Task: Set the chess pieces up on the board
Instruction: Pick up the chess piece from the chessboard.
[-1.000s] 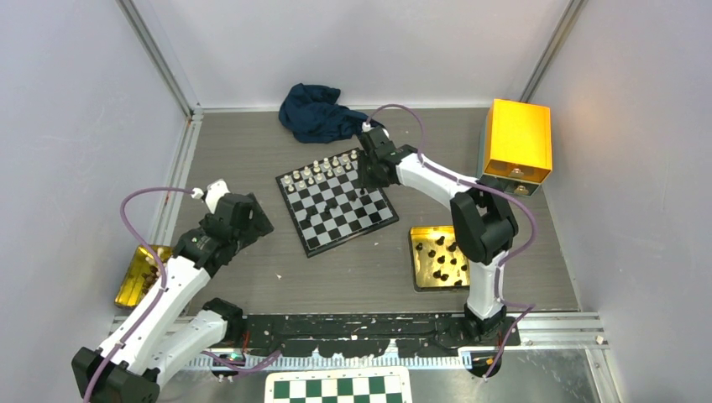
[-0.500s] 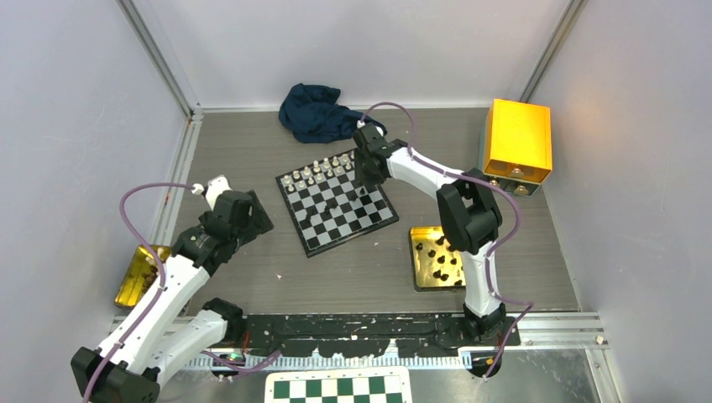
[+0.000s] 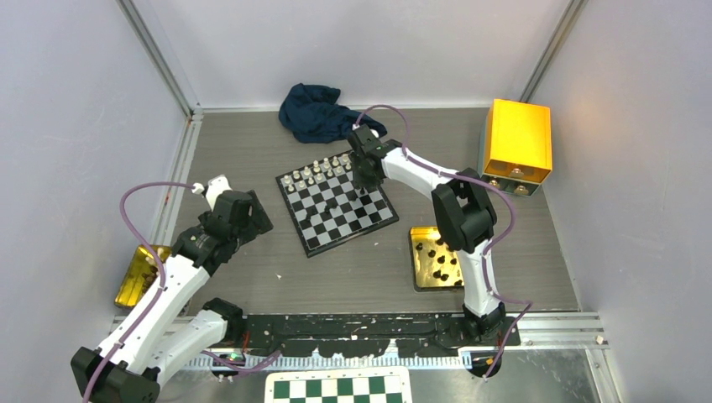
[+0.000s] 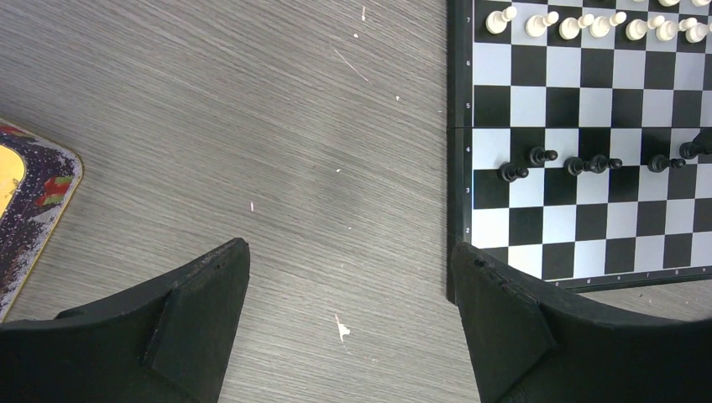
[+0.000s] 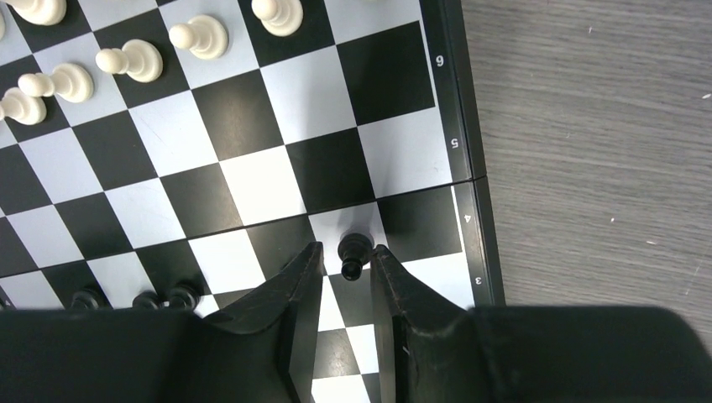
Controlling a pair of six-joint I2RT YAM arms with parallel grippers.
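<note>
The right gripper (image 5: 346,249) hangs over the upper-right part of the board (image 3: 336,220) in the overhead view. In its wrist view, its fingers (image 5: 294,290) are drawn in close on either side of a black pawn (image 5: 353,248) at low centre. The pawn stands on a light square, one square in from the numbered border. A sliver of that square shows between the pawn and the left-hand finger, so a firm pinch cannot be told. White pieces (image 5: 134,59) line the upper left of that frame, and more black pawns (image 5: 164,296) stand at the lower left. The left gripper (image 4: 348,252) is spread wide with nothing between its fingers, above the table (image 4: 252,126) just left of the board. Lower right of the board, a gold tray (image 3: 413,260) carries loose black pieces (image 3: 441,256).
</note>
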